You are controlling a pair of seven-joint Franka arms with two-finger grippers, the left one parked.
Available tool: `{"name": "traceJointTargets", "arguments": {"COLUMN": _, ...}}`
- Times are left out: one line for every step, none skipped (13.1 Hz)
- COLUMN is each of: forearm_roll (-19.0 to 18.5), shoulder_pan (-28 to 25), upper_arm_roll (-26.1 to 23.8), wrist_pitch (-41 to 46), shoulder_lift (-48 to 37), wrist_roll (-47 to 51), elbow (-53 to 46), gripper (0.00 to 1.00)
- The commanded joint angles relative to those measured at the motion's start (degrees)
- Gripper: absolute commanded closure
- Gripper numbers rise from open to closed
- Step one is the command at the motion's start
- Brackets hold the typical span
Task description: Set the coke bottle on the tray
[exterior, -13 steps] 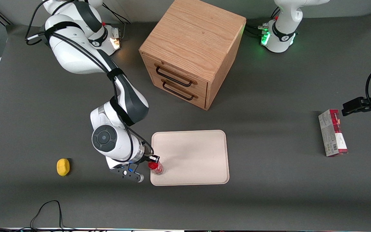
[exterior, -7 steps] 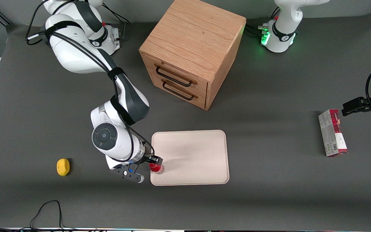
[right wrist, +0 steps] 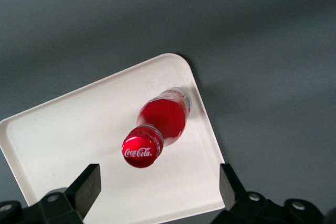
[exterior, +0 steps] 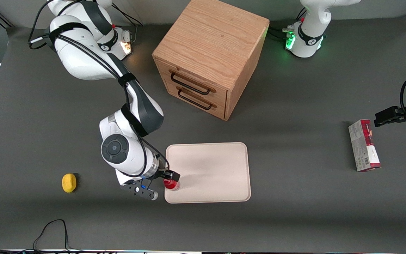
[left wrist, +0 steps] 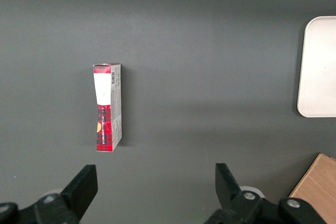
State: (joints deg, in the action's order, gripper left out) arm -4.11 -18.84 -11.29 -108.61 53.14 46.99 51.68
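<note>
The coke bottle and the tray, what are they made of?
The coke bottle looks like clear shiny plastic or glass: see-through base, glossy red cap. The tray looks like matte cream plastic, smooth with a moulded rim. The hand is open above the bottle.

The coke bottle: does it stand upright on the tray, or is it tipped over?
Upright. The coke bottle stands on its base in a corner of the tray, cap up, between the open gripper fingers, untouched.

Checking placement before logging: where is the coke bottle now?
The coke bottle stands on the tray, in the corner nearest the front camera toward the working arm's end, with the open pincer above it.
</note>
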Motion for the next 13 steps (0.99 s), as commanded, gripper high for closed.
{"name": "traceJointTargets", "arguments": {"forearm_roll": -1.6, "shoulder_pan": -0.1, "upper_arm_roll": 0.1, "wrist_pitch": 6.0, "shoulder_lift": -1.9, "wrist_roll": 1.0, "elbow": -1.1, "gripper": 0.0}}
{"name": "traceJointTargets", "arguments": {"forearm_roll": -1.4, "shoulder_pan": 0.9, "upper_arm_roll": 0.2, "wrist_pitch": 8.5, "shoulder_lift": -4.0, "wrist_roll": -0.9, "elbow": -0.4, "gripper": 0.0}}
{"name": "traceJointTargets", "arguments": {"forearm_roll": -0.8, "shoulder_pan": 2.6, "upper_arm_roll": 0.1, "wrist_pitch": 12.7, "shoulder_lift": -6.7, "wrist_roll": -4.9, "elbow": 1.9, "gripper": 0.0}}
{"name": "traceJointTargets", "arguments": {"forearm_roll": -0.7, "shoulder_pan": 4.1, "upper_arm_roll": 0.1, "wrist_pitch": 15.2, "shoulder_lift": -9.9, "wrist_roll": -8.1, "elbow": 4.9, "gripper": 0.0}}
{"name": "traceJointTargets", "arguments": {"forearm_roll": -0.6, "shoulder_pan": 6.2, "upper_arm_roll": 0.1, "wrist_pitch": 15.6, "shoulder_lift": -14.3, "wrist_roll": -11.2, "elbow": 9.8, "gripper": 0.0}}
{"name": "traceJointTargets", "arguments": {"forearm_roll": -0.3, "shoulder_pan": 8.5, "upper_arm_roll": 0.0, "wrist_pitch": 15.4, "shoulder_lift": -19.1, "wrist_roll": -14.6, "elbow": 15.8, "gripper": 0.0}}
{"name": "traceJointTargets", "arguments": {"forearm_roll": 1.5, "shoulder_pan": 10.6, "upper_arm_roll": 0.1, "wrist_pitch": 15.0, "shoulder_lift": -23.9, "wrist_roll": -18.2, "elbow": 21.3, "gripper": 0.0}}
{"name": "traceJointTargets", "arguments": {"forearm_roll": 3.1, "shoulder_pan": 12.7, "upper_arm_roll": 0.3, "wrist_pitch": 15.1, "shoulder_lift": -28.6, "wrist_roll": -22.8, "elbow": 26.1, "gripper": 0.0}}
{"name": "traceJointTargets", "arguments": {"forearm_roll": 3.4, "shoulder_pan": 14.8, "upper_arm_roll": 0.3, "wrist_pitch": 15.2, "shoulder_lift": -33.6, "wrist_roll": -27.3, "elbow": 31.3, "gripper": 0.0}}
{"name": "traceJointTargets", "arguments": {"forearm_roll": 3.5, "shoulder_pan": 16.4, "upper_arm_roll": 0.4, "wrist_pitch": 15.1, "shoulder_lift": -38.6, "wrist_roll": -30.8, "elbow": 36.3, "gripper": 0.0}}
{"name": "traceJointTargets", "arguments": {"forearm_roll": 3.5, "shoulder_pan": 17.3, "upper_arm_roll": 1.0, "wrist_pitch": 14.8, "shoulder_lift": -42.7, "wrist_roll": -33.8, "elbow": 40.4, "gripper": 0.0}}
{"name": "traceJointTargets", "arguments": {"forearm_roll": 3.5, "shoulder_pan": 17.3, "upper_arm_roll": 2.6, "wrist_pitch": 14.9, "shoulder_lift": -45.2, "wrist_roll": -36.6, "elbow": 42.5, "gripper": 0.0}}
{"name": "traceJointTargets", "arguments": {"forearm_roll": 3.6, "shoulder_pan": 17.3, "upper_arm_roll": 4.2, "wrist_pitch": 15.7, "shoulder_lift": -46.6, "wrist_roll": -39.3, "elbow": 43.0, "gripper": 0.0}}
